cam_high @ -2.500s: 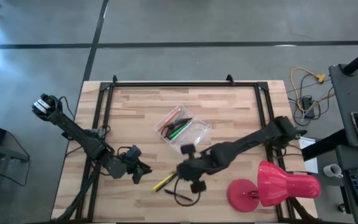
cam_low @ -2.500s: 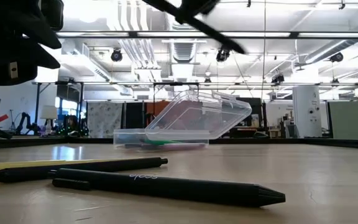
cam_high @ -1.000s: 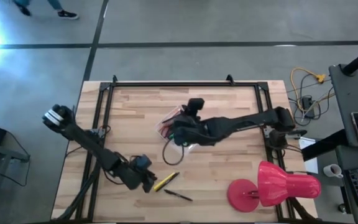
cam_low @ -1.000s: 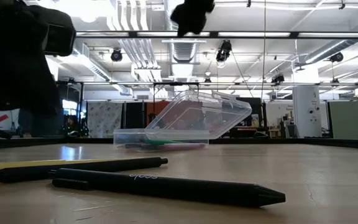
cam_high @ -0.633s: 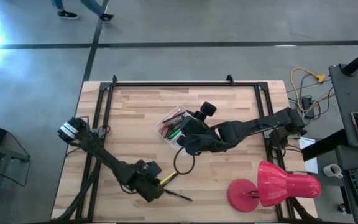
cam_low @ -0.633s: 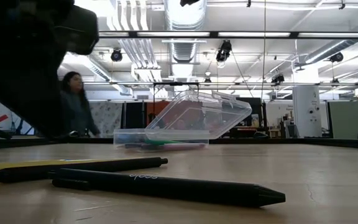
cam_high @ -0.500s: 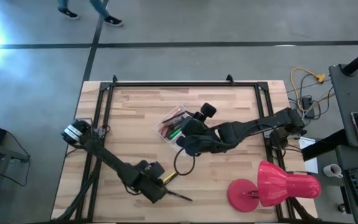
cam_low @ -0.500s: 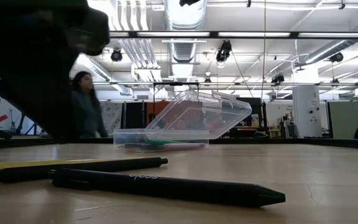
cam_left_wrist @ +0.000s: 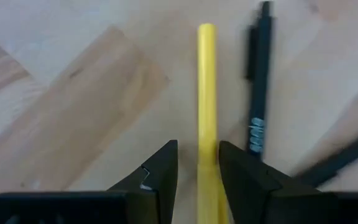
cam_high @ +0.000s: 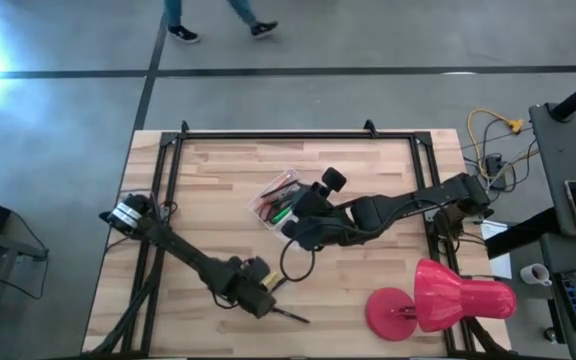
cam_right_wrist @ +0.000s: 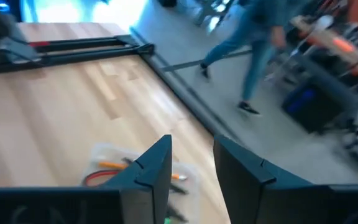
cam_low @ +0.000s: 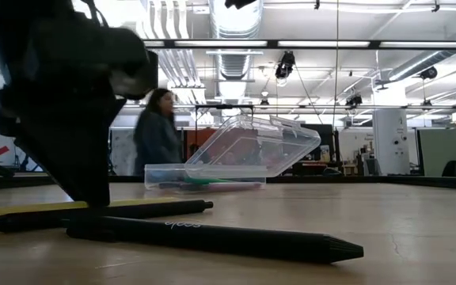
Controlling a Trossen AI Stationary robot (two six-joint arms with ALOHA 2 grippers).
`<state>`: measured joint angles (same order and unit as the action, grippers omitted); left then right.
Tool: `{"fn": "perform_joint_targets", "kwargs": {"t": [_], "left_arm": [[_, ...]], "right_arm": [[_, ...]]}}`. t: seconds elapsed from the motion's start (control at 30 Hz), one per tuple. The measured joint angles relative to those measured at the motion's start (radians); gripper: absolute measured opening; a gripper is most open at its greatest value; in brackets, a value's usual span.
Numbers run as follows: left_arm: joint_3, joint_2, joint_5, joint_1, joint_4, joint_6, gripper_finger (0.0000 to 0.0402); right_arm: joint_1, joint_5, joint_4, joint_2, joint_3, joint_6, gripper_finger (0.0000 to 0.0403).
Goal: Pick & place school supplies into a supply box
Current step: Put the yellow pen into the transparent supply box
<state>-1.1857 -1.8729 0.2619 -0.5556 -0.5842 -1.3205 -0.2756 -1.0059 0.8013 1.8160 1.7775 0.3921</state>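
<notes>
My left gripper [cam_left_wrist: 198, 163] is open and low over the table near its near edge [cam_high: 256, 292]. Its fingers stand on either side of the yellow marker [cam_left_wrist: 207, 93], along its length; I cannot tell if they touch it. Two dark pens [cam_left_wrist: 258, 81] [cam_low: 212, 237] lie flat beside the marker. The clear supply box [cam_high: 280, 198] sits mid-table with its lid tilted up [cam_low: 252, 146]. It holds red-handled scissors, an orange pencil [cam_right_wrist: 114, 165] and a green pen. My right gripper [cam_right_wrist: 192, 163] is open and hovers above the box [cam_high: 296, 222], holding nothing.
A big red lamp [cam_high: 438, 300] stands at the table's near right corner. A black metal frame [cam_high: 288, 137] borders the table. A black cable loop [cam_high: 293, 262] hangs under my right arm. A person [cam_low: 155, 131] walks past beyond the far edge.
My left gripper has moved toward the table's right and come down over the yellow marker, until its fingers straddle it. My right gripper has risen and moved toward the table's far side, to above the box. The pens, marker and box have not moved. The person has walked rightward behind the table.
</notes>
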Motion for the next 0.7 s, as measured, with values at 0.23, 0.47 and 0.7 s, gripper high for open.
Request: {"fn": "perform_joint_targets", "kwargs": {"t": [0.23, 0.47, 0.7], "left_arm": [[0.006, -0.011, -0.045, 0.015, 0.006, 0.063, 0.0097], [0.010, -0.060, -0.104, 0.028, -0.030, 0.105, 0.0017], [0.012, 0.008, -0.126, 0.057, -0.049, 0.158, 0.0011]], "right_arm": [[0.001, 0.121, -0.001, 0.001, 0.000, 0.006, 0.0101], [0.001, 0.125, -0.001, 0.001, -0.001, 0.005, 0.0093], [0.001, 0.125, -0.005, 0.001, -0.001, 0.005, 0.0096]]}}
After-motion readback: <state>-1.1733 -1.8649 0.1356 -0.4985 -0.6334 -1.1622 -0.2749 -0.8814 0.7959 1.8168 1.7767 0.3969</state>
